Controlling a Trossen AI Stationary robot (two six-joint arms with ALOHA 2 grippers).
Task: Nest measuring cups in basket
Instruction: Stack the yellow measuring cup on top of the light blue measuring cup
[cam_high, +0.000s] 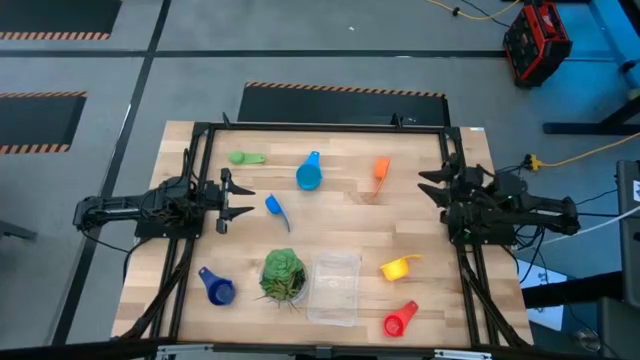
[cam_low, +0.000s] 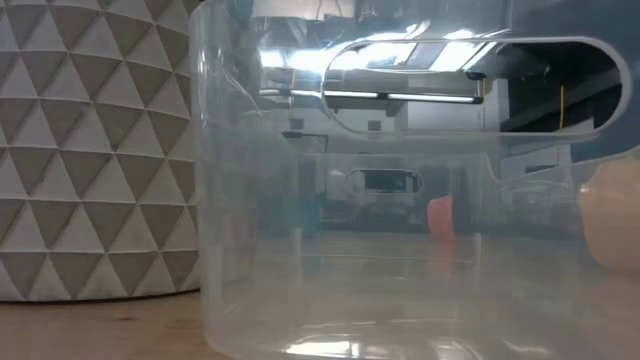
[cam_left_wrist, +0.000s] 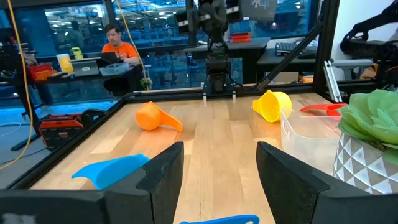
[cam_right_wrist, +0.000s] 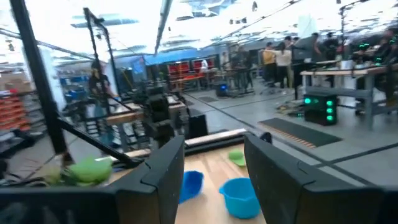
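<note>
Found the red measuring cup (cam_high: 400, 320) nearest the front edge of the bench (cam_high: 350, 225), toward the right side. Saw the basket (cam_high: 335, 288) just beside it to the left, standing upright, its clear wall (cam_low: 400, 300) filling the low view. Noted the green leafy ball (cam_high: 283, 275) in its triangle-patterned pot (cam_low: 90, 150) close against the basket's left side, too close to tell whether touching. Spotted the dark blue measuring cup (cam_high: 216, 287) left of the pot, apart from it, and the yellow measuring cup (cam_high: 397, 267) right of the basket, a little farther back.

Found the blue measuring cup (cam_high: 277, 209) at mid-bench, behind the leafy ball and near the left claw (cam_high: 245, 200). Saw that claw at the left edge, pointing inward, released, fingers (cam_left_wrist: 161, 174) partly apart and grasping nothing. Saw the right claw (cam_high: 425, 183) opposite at the right edge, also pointing inward, released, fingers (cam_right_wrist: 165, 171) apart with only open space between them.

Found the light blue measuring cup (cam_high: 309, 175) farther back near the middle, the orange measuring cup (cam_high: 380, 170) to its right, and the green measuring cup (cam_high: 246, 158) farthest back on the left. Counted all seven cups loose on the bench, outside the basket.
</note>
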